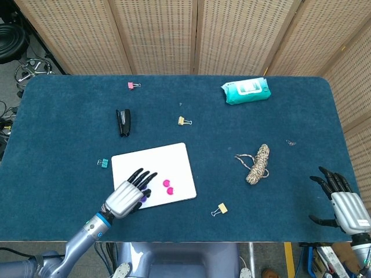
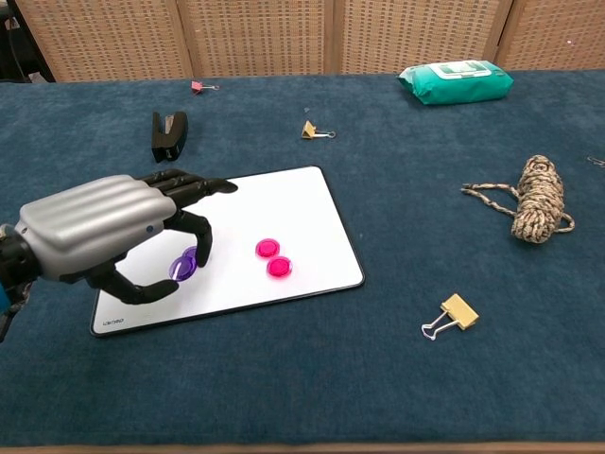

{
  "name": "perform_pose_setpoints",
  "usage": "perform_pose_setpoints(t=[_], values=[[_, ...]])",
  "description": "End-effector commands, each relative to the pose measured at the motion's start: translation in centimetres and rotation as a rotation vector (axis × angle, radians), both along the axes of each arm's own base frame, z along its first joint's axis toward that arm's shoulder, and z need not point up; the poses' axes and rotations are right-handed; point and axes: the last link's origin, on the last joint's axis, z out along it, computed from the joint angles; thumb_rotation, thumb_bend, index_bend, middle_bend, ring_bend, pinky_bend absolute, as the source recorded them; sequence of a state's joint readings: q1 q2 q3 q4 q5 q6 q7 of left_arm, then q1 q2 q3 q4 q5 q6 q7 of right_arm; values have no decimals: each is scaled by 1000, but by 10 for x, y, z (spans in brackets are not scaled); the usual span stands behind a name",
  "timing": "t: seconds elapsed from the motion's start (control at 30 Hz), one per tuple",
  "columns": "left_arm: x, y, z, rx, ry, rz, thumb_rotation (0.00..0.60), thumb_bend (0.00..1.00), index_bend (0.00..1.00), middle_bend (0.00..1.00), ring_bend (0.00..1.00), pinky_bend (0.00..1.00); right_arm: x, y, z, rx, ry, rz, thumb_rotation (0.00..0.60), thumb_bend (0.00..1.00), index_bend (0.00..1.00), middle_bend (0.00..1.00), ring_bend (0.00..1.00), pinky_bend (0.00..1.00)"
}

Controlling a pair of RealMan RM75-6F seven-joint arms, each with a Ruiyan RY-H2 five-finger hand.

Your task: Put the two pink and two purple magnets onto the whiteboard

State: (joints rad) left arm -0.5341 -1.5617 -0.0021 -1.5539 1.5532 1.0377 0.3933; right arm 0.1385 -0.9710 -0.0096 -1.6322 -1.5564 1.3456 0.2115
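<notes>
The whiteboard (image 1: 156, 159) (image 2: 274, 203) lies flat on the blue table, near the front left. Two pink magnets (image 1: 168, 186) (image 2: 273, 258) sit side by side on its lower middle. My left hand (image 1: 128, 196) (image 2: 109, 236) hovers over the board's lower left part and pinches a purple magnet (image 2: 183, 265) (image 1: 142, 198) between thumb and finger, just above the white surface. A second purple magnet shows in part on the board; the hand covers the board beneath it. My right hand (image 1: 342, 202) hovers at the table's front right edge with its fingers spread and nothing in it.
A black stapler (image 1: 123, 121) (image 2: 168, 134) lies behind the board and a teal binder clip (image 1: 103, 163) (image 2: 92, 206) left of it. A yellow clip (image 1: 219, 209) (image 2: 454, 314), a rope bundle (image 1: 258, 163) (image 2: 537, 210) and a wipes pack (image 1: 246, 91) (image 2: 456, 81) lie to the right.
</notes>
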Motion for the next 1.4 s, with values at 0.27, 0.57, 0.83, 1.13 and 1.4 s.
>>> perform_pose_setpoints(t=[0.27,0.57,0.83,1.13,1.4], values=[[13,22,-19,-38,-21,64,600,353,522,0,0,0,-1,-1,-1,6,4,-7,600,0,172,0,0,0],[10,25,-26,-35,0,89,600,354,522,0,0,0,-2,-1,0,6,3,-8,600,0,173,0,0,0],[10,23,-30,-37,4,91,600,354,522,0,0,0,-2,-1,0,5,2,-8,600,0,173,0,0,0],[7,24,-32,-36,12,106,600,354,522,0,0,0,-2,-1,1,4,1,-9,600,0,173,0,0,0],[6,24,-33,-41,15,104,600,353,522,0,0,0,-2,-1,1,5,2,-10,600,0,173,0,0,0]])
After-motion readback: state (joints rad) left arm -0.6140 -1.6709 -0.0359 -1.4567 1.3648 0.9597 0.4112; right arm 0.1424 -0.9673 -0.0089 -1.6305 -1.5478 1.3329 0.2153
